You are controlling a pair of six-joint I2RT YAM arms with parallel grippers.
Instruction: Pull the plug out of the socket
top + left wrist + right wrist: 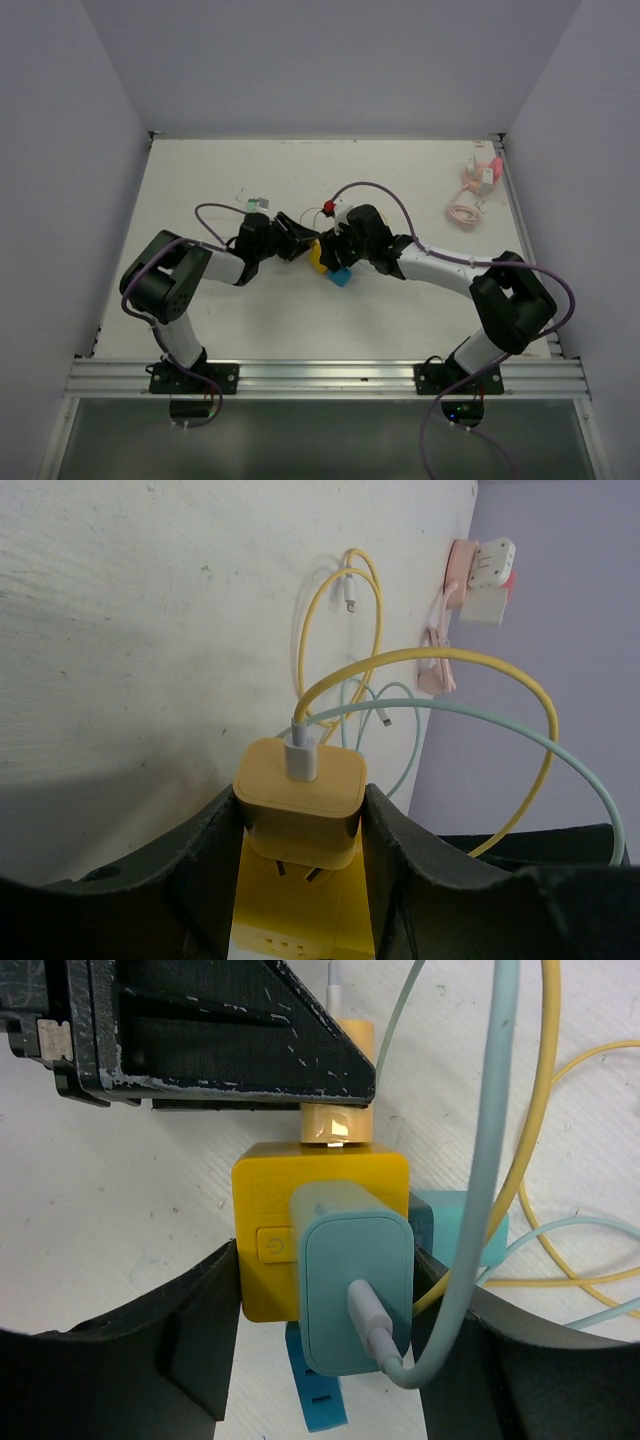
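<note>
**Yellow plug pinched by the left jaws, socket cube braced by the right**

At the middle of the white table, the left gripper is pressed onto both flanks of the square yellow plastic plug. In the left wrist view the plug is seen not quite flush on the yellow cube socket at its 6 o'clock. The cube is clamped between the jaws of the right gripper, with a teal plastic charger plug seated on its near face. From overhead the yellow plug lies at 10 o'clock of the cube, its long axis on the 10-to-4 line. The pull is therefore judged to go toward 10 o'clock, by the left arm.
</note>
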